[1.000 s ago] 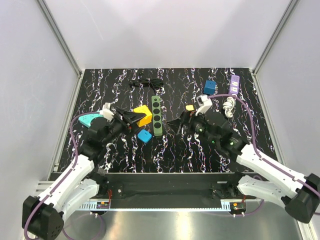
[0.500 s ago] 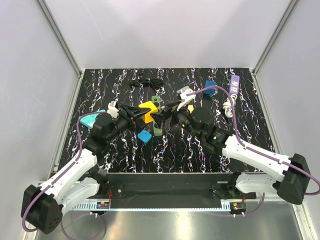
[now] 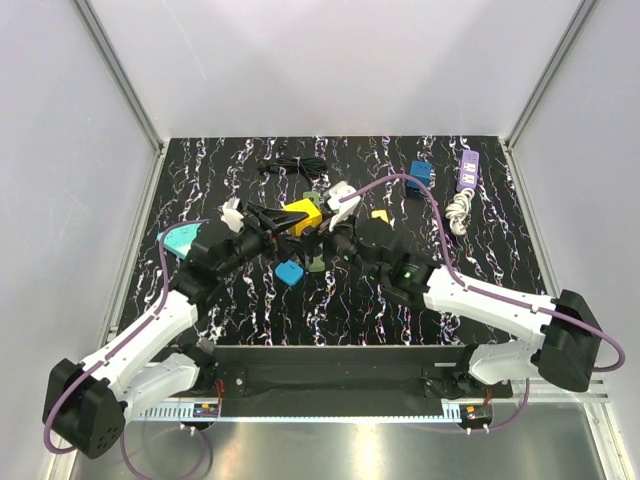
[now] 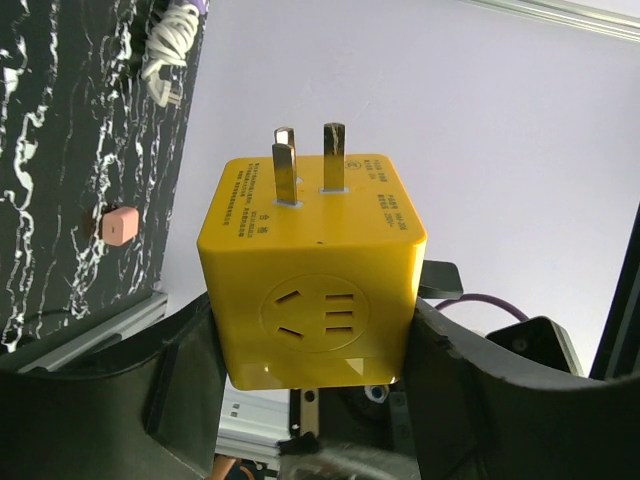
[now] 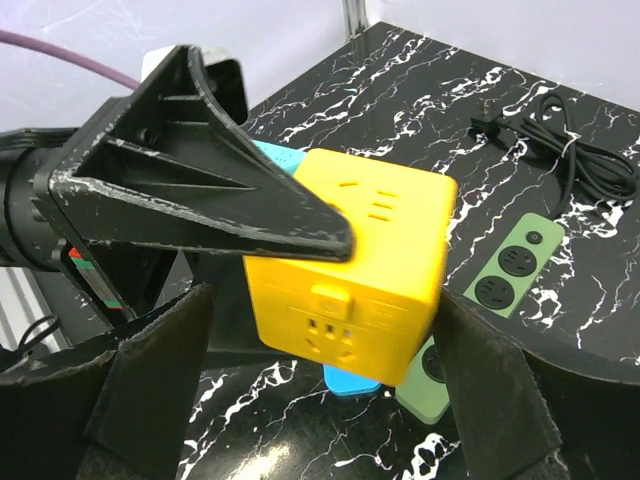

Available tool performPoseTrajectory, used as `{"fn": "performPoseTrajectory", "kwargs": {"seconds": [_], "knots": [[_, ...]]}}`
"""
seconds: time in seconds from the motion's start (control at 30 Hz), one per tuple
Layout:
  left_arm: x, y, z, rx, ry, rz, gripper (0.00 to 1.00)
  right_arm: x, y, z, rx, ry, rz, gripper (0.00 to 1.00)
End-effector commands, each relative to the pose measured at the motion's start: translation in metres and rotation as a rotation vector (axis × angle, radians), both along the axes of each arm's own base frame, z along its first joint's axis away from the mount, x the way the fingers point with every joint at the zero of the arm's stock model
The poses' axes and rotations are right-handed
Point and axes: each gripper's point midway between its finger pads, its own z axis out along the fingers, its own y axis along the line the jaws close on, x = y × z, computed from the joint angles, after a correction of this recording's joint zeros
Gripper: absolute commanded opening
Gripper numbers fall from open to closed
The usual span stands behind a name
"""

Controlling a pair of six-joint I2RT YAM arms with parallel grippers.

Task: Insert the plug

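A black, white-veined table (image 3: 480, 270) is seen from above, with two robot arms reaching toward its middle. The left fingers (image 3: 268, 216) grip a yellow cube plug (image 3: 303, 215) and hold it up off the table, above the far end of a green power strip (image 3: 316, 262) that lies flat. In the left wrist view the cube (image 4: 315, 290) sits clamped between the two black fingers (image 4: 185, 370), one on each side. Its metal prongs (image 4: 310, 160) stick out of the face turned away from the wrist, and a socket face looks at the camera.

The right fingers (image 3: 330, 232) are spread wide. In the right wrist view they (image 5: 150, 380) stand on either side of the cube (image 5: 360, 260), with a gap showing on the left side only. The power strip (image 5: 500, 275) lies below and behind it.

A small blue adapter (image 3: 289, 272) rests just left of the strip. A teal piece (image 3: 178, 240) lies at the left. At the back lies a coiled black cable (image 3: 292, 167). To the right are a blue cube (image 3: 420, 173), a purple power strip (image 3: 467, 168) and a white cord bundle (image 3: 457, 212).
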Motion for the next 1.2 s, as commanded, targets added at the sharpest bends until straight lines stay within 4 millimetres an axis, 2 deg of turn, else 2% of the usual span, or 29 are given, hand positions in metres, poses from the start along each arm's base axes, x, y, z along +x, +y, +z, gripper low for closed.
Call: {"fn": "performPoseTrajectory", "kwargs": {"seconds": [0.0, 0.1, 0.17, 0.27, 0.3, 0.33, 0.4, 0.43, 0.47, 0.5, 0.53, 0.6, 0.63, 0.67, 0.7, 0.73, 0.8, 0.83, 0.87, 0.9, 0.93, 0.97, 1.0, 1.03, 1.07, 1.1, 1.13, 1.17], "knots": [[-0.004, -0.007, 0.055, -0.094, -0.122, -0.025, 0.0, 0.006, 0.009, 0.041, 0.073, -0.09, -0.025, 0.94], [-0.007, -0.01, 0.056, -0.092, -0.125, -0.031, 0.0, 0.014, 0.008, 0.041, 0.085, -0.089, -0.077, 0.91], [-0.009, -0.009, 0.048, -0.094, -0.104, -0.035, 0.0, 0.019, 0.009, 0.042, 0.097, -0.093, -0.099, 0.88], [-0.013, -0.007, 0.04, -0.112, -0.09, -0.029, 0.0, 0.022, 0.008, 0.047, 0.129, -0.1, -0.121, 0.73], [-0.014, -0.008, 0.041, -0.12, -0.096, -0.036, 0.05, 0.023, 0.006, 0.047, 0.137, -0.1, -0.129, 0.59], [-0.015, -0.008, 0.042, -0.124, -0.103, -0.04, 0.11, 0.022, 0.006, 0.047, 0.145, -0.101, -0.129, 0.53], [-0.019, -0.01, 0.048, -0.145, -0.139, -0.061, 0.31, 0.023, 0.006, 0.047, 0.15, -0.104, -0.131, 0.38], [-0.02, -0.01, 0.05, -0.148, -0.162, -0.07, 0.67, 0.022, 0.005, 0.048, 0.153, -0.105, -0.131, 0.23], [-0.021, -0.011, 0.054, -0.143, -0.206, -0.078, 0.83, 0.021, 0.004, 0.045, 0.134, -0.094, -0.131, 0.15], [-0.027, -0.013, 0.06, -0.147, -0.249, -0.116, 0.95, 0.018, 0.005, 0.043, 0.118, -0.074, -0.114, 0.06], [-0.028, -0.016, 0.061, -0.137, -0.267, -0.142, 0.99, 0.015, 0.005, 0.043, 0.09, -0.061, -0.095, 0.0], [-0.041, -0.022, 0.059, -0.093, -0.331, -0.25, 0.99, -0.003, 0.009, 0.029, 0.001, -0.011, 0.025, 0.0], [-0.043, -0.026, 0.055, -0.069, -0.337, -0.294, 0.99, -0.013, 0.005, 0.033, 0.003, -0.007, 0.066, 0.0], [-0.046, -0.029, 0.057, -0.032, -0.394, -0.332, 0.99, -0.019, -0.001, 0.022, -0.026, 0.027, 0.09, 0.0], [-0.053, -0.031, 0.045, 0.008, -0.384, -0.403, 0.99, -0.028, -0.003, 0.02, -0.03, 0.047, 0.139, 0.0], [-0.055, -0.031, 0.042, 0.042, -0.402, -0.431, 0.99, -0.032, -0.015, 0.028, -0.014, 0.048, 0.138, 0.0], [-0.062, -0.024, 0.028, 0.106, -0.44, -0.468, 0.99, -0.042, -0.031, 0.01, -0.057, 0.103, 0.17, 0.0], [-0.065, -0.02, 0.022, 0.116, -0.443, -0.473, 0.99, -0.045, -0.044, 0.018, -0.046, 0.095, 0.157, 0.0], [-0.069, -0.016, 0.022, 0.126, -0.48, -0.483, 0.99, -0.047, -0.054, 0.008, -0.073, 0.132, 0.142, 0.0], [-0.071, -0.009, 0.023, 0.143, -0.496, -0.474, 0.99, -0.041, -0.066, 0.008, -0.07, 0.146, 0.123, 0.0], [-0.072, -0.006, 0.026, 0.162, -0.51, -0.473, 0.99, -0.044, -0.075, 0.013, -0.06, 0.148, 0.125, 0.0], [-0.072, -0.003, 0.024, 0.213, -0.561, -0.475, 0.99, -0.046, -0.084, 0.009, -0.071, 0.177, 0.125, 0.0], [-0.074, 0.002, 0.014, 0.259, -0.506, -0.481, 0.99, -0.049, -0.088, 0.01, -0.066, 0.192, 0.157, 0.0], [-0.072, 0.005, 0.023, 0.293, -0.531, -0.47, 0.99, -0.055, -0.093, 0.016, -0.052, 0.19, 0.182, 0.0], [-0.066, 0.01, 0.019, 0.368, -0.567, -0.445, 0.99, -0.064, -0.094, 0.016, -0.05, 0.213, 0.216, 0.0], [-0.066, 0.015, 0.002, 0.423, -0.482, -0.45, 0.99, -0.08, -0.091, 0.019, -0.035, 0.228, 0.31, 0.0], [-0.054, 0.023, 0.003, 0.509, -0.503, -0.399, 0.99, -0.091, -0.091, 0.022, -0.018, 0.247, 0.355, 0.0], [-0.049, 0.027, -0.004, 0.558, -0.471, -0.387, 0.99, -0.101, -0.088, 0.023, -0.004, 0.264, 0.406, 0.0]]}}
